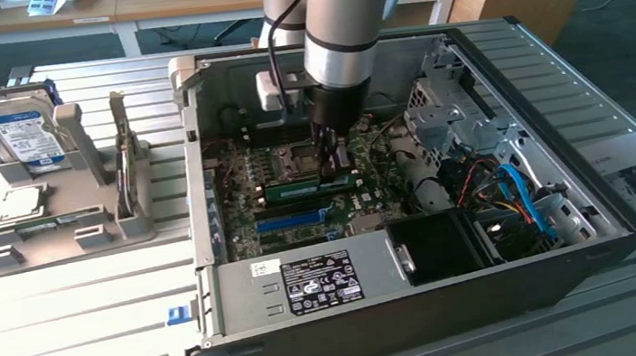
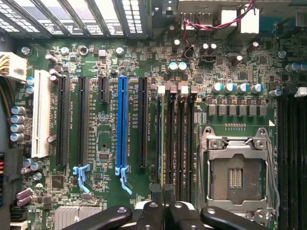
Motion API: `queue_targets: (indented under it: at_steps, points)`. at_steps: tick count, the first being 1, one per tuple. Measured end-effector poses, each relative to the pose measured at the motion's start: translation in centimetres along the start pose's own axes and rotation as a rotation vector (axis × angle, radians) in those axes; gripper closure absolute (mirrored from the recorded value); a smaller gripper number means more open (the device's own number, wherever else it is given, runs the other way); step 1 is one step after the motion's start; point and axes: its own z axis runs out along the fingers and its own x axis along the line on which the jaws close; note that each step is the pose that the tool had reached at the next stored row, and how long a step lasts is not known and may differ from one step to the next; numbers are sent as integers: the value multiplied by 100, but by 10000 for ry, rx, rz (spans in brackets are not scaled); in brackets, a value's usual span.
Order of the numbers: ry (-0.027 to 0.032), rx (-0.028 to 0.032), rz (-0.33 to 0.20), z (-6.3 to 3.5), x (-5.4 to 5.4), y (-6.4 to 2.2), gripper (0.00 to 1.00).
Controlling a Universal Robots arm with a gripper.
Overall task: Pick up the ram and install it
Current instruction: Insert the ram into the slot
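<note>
The ram [image 1: 304, 182], a narrow green stick with a white label, stands on its long edge over the motherboard inside the open computer case [image 1: 612, 196]. My gripper [image 1: 339, 173] reaches straight down into the case and is shut on the ram between its two ends. In the wrist view the ram [image 2: 159, 139] shows edge-on as a thin line running along the black memory slots [image 2: 178, 139] beside the CPU socket [image 2: 235, 175], with the black fingers of the gripper [image 2: 162, 194] pressed together on it. Whether it sits fully in a slot I cannot tell.
A grey holder tray [image 1: 59, 237] at the exterior view's left carries a hard drive [image 1: 27, 132] and a CPU chip [image 1: 20, 204]. In the case are the power supply [image 1: 306, 284], a drive cage [image 1: 462, 115] and loose cables [image 1: 520, 194]. Expansion slots, one of them blue [image 2: 122, 124], lie beside the memory slots.
</note>
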Motion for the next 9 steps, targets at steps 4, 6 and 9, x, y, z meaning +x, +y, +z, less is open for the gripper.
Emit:
queue_targets:
  at_steps: [4, 6, 9]
  points:
    - [-2, 1, 0, 3, 0, 0, 89]
    - [-2, 0, 0, 3, 0, 0, 89]
    - [-3, 1, 0, 4, 0, 0, 89]
